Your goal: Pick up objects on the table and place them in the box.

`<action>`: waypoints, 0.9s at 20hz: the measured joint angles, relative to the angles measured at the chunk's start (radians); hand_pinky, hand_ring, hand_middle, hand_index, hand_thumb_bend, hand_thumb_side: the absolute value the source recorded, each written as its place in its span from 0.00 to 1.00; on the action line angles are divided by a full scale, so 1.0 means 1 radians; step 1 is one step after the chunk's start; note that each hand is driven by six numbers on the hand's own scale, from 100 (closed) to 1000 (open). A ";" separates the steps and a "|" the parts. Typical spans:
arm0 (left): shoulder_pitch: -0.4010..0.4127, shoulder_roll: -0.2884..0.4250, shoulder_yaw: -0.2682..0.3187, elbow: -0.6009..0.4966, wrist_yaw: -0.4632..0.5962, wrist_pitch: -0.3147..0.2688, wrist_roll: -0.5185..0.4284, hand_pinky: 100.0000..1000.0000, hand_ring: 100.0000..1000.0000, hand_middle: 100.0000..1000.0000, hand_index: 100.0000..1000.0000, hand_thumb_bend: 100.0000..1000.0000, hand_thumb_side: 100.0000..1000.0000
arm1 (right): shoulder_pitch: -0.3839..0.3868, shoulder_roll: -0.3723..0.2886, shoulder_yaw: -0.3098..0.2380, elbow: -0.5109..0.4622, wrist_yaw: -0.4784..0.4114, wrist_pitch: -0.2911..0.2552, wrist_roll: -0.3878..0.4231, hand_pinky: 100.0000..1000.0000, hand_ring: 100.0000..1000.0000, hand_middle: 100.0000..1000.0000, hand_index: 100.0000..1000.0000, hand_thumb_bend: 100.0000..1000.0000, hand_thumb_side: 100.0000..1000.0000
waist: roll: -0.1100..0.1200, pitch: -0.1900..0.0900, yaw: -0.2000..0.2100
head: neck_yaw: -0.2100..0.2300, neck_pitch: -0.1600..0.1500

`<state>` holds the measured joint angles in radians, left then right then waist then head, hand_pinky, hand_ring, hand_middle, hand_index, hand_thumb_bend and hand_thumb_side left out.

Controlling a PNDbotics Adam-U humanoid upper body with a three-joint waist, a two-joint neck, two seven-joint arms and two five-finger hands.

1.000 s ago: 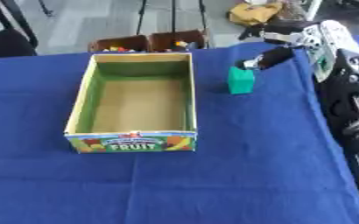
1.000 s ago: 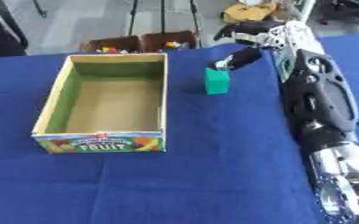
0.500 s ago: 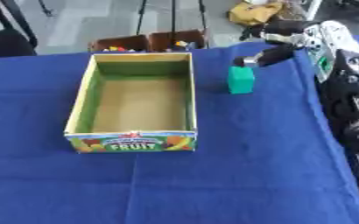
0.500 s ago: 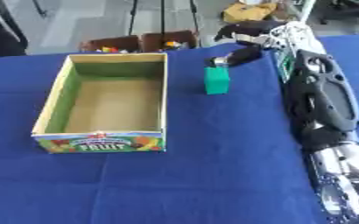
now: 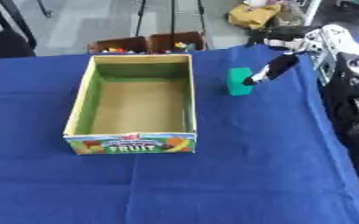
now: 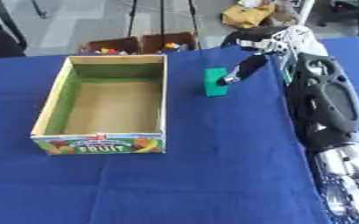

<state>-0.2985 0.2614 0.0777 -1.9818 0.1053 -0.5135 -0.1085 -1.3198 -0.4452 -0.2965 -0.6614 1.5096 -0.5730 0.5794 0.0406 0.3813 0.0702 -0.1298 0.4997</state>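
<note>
While the small green block (image 5: pixel 239 81) stands upright on the blue tablecloth (image 5: pixel 236 166), just right of the open cardboard fruit box (image 5: pixel 136 101), your right hand (image 5: pixel 278 65) only touches its right face with extended fingers, nothing curled round it. You risk toppling it by closing off-centre. Left hand unseen.

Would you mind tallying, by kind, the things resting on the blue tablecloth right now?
Green blocks: 1, standing to the right of the box, with the right hand at its right side.
Cardboard fruit boxes: 1, nothing visible inside it.
Total: 2 things on the blue tablecloth.
</note>
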 measured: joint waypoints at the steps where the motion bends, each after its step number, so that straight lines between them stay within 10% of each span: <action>1: 0.000 0.000 0.000 0.000 0.000 0.000 0.000 0.58 0.68 0.77 0.98 0.00 0.99 | 0.000 0.000 -0.002 0.000 -0.006 0.000 0.000 0.70 0.87 0.95 1.00 0.09 0.27 | 0.000 0.001 0.000 | 0.000 0.000; 3: 0.000 0.000 0.000 0.000 0.000 0.001 0.001 0.58 0.68 0.77 0.98 0.00 0.99 | 0.000 0.000 -0.002 0.000 -0.021 -0.003 -0.003 0.73 0.90 0.97 1.00 0.02 0.29 | 0.000 0.001 -0.001 | 0.000 0.000; 13: 0.000 0.000 0.000 0.000 0.000 0.004 0.004 0.58 0.67 0.76 0.97 0.00 0.98 | 0.000 -0.017 0.026 0.043 -0.085 0.016 0.016 0.90 1.00 1.00 1.00 0.27 0.16 | 0.000 0.002 -0.001 | 0.001 -0.001; 18: 0.000 -0.001 0.000 0.000 -0.001 0.004 0.004 0.58 0.67 0.76 0.97 0.00 0.98 | 0.000 -0.018 0.034 0.058 -0.086 0.042 0.042 0.92 1.00 1.00 1.00 0.34 0.25 | 0.001 0.008 -0.001 | 0.000 -0.002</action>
<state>-0.2985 0.2608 0.0777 -1.9818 0.1048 -0.5094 -0.1047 -1.3195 -0.4634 -0.2621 -0.6038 1.4235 -0.5311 0.6213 0.0414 0.3888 0.0689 -0.1298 0.4981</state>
